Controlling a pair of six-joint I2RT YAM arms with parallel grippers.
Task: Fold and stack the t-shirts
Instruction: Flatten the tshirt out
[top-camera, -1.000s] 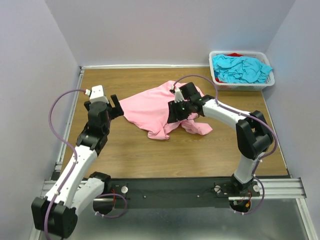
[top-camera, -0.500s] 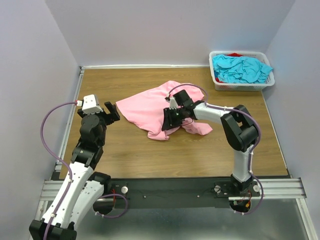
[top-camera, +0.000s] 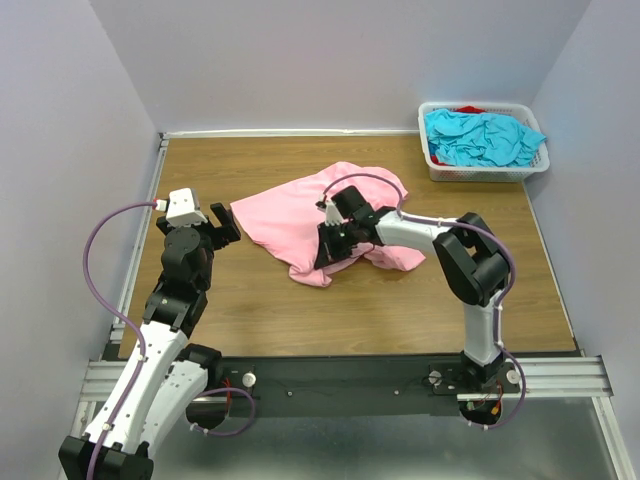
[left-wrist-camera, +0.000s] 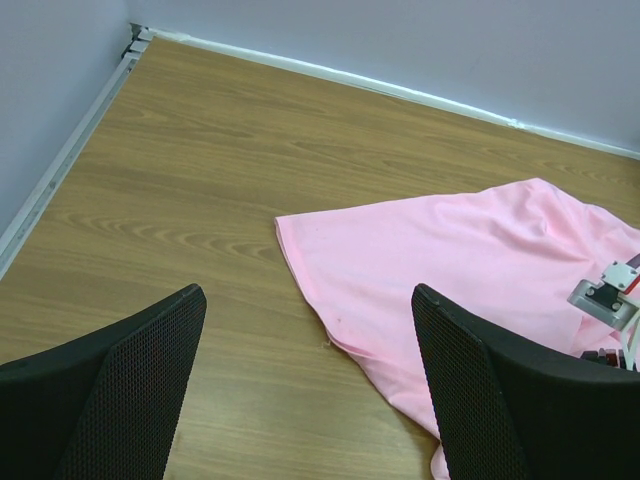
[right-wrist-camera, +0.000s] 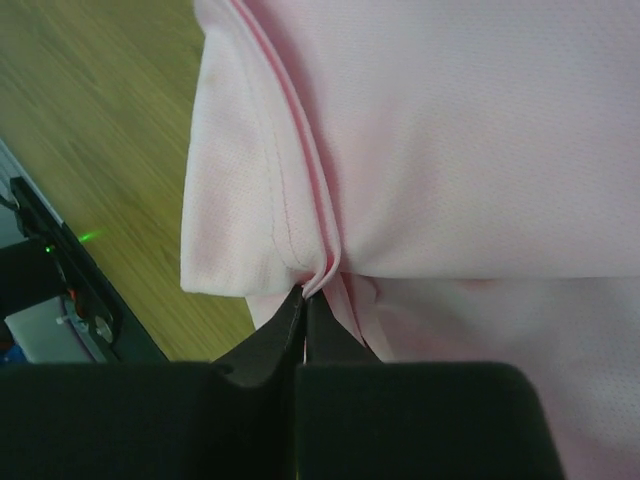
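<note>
Right wrist view: the right gripper (right-wrist-camera: 303, 305) now has its fingers together, with a ridge of hemmed seam on the pink t-shirt (right-wrist-camera: 450, 130) nipped between the tips. A second ago those jaws stood about half apart over the middle of the cloth. Since then the arm has slid toward the shirt's near-left part and clamped down. I read that as a grasp made, though only a thin pinch of fabric is caught.

From the top camera, the shirt lies rumpled mid-table (top-camera: 380, 300), spread out to the left and bunched toward the right, where the gripper sits on it.

The left gripper (top-camera: 222, 222) hangs just off the shirt's left corner, jaws wide apart and holding nothing. Its arm has pulled in a little over the last second, but the claw has barely shifted.

The turquoise t-shirts (top-camera: 480, 138) and a scrap of red (top-camera: 468, 108) sit in the white basket (top-camera: 480, 173) at the far right corner, untouched.

Judgement: folding is only starting. With one edge secured, I'd want the left claw to take the near corner before anything gets lifted. The risk is the seam slipping out of so fine a grip.
</note>
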